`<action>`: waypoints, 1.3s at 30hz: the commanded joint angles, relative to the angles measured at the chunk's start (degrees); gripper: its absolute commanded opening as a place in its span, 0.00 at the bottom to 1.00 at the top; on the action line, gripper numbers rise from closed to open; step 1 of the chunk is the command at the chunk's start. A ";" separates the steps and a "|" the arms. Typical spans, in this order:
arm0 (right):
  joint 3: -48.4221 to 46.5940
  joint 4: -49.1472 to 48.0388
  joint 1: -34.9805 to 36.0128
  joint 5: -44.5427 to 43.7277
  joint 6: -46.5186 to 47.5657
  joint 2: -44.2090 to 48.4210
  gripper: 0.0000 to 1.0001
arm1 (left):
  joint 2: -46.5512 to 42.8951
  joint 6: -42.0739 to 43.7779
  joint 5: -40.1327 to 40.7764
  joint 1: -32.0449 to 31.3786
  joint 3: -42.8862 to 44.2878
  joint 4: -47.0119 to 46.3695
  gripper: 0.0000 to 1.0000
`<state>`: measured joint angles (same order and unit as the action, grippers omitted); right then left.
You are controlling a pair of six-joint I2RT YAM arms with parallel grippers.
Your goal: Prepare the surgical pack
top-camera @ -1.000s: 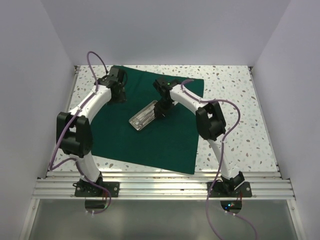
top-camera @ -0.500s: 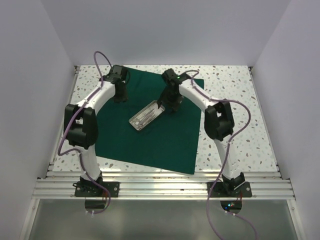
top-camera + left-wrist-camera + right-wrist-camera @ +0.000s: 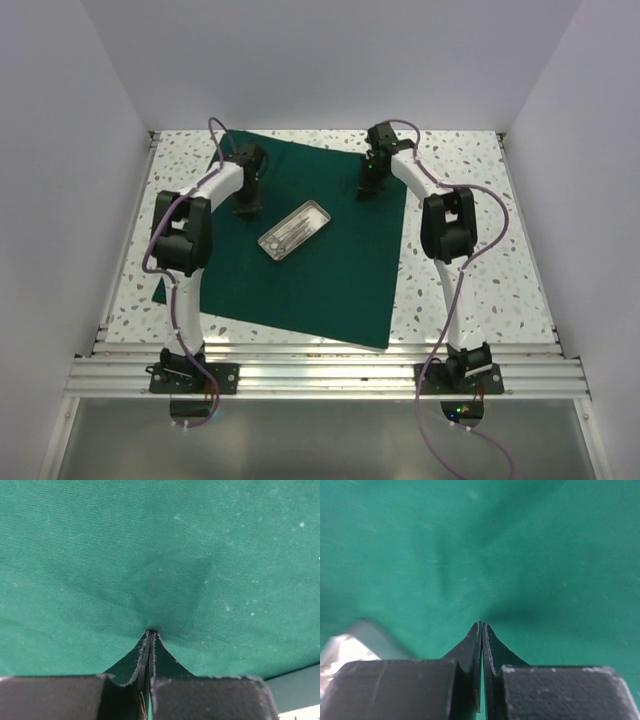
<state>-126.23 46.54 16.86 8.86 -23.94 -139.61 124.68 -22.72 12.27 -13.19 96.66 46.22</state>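
The dark green drape lies spread over the speckled table. It looks soft and limp, likely to bunch and drag, so a pinched fold seems the best hold. The steel tray at its middle could slide. At ten o'clock from the tray the left gripper points down, fingers closed and empty just over the cloth. At two o'clock the right gripper, far outstretched, is likewise shut and empty.

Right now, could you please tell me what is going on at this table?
Both arms reach over a dark green drape on the table. The left pincer and the right pincer are each shut and empty over its far half. A metal tray with steel instruments sits mid-drape, untouched.
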 commanded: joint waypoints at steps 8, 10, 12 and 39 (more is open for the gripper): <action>21.89 -0.15 -7.28 -2.35 2.50 6.18 0.00 | 10.65 3.03 -11.38 -2.19 11.42 1.84 0.03; 30.55 0.57 -8.33 -5.17 1.01 11.36 0.00 | 14.60 3.38 -13.31 -2.80 16.61 3.00 0.03; 38.21 -0.31 -8.95 -6.04 -0.48 16.80 0.00 | 16.90 3.47 -14.37 -3.07 19.61 2.66 0.05; 53.34 17.00 24.50 4.40 2.41 52.94 0.63 | -32.21 -0.38 -4.37 -1.66 -12.02 -4.56 0.45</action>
<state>-78.76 58.89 35.66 11.18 -20.23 -92.40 95.81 -20.67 5.39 -15.14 87.66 41.25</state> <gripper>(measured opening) 0.649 0.443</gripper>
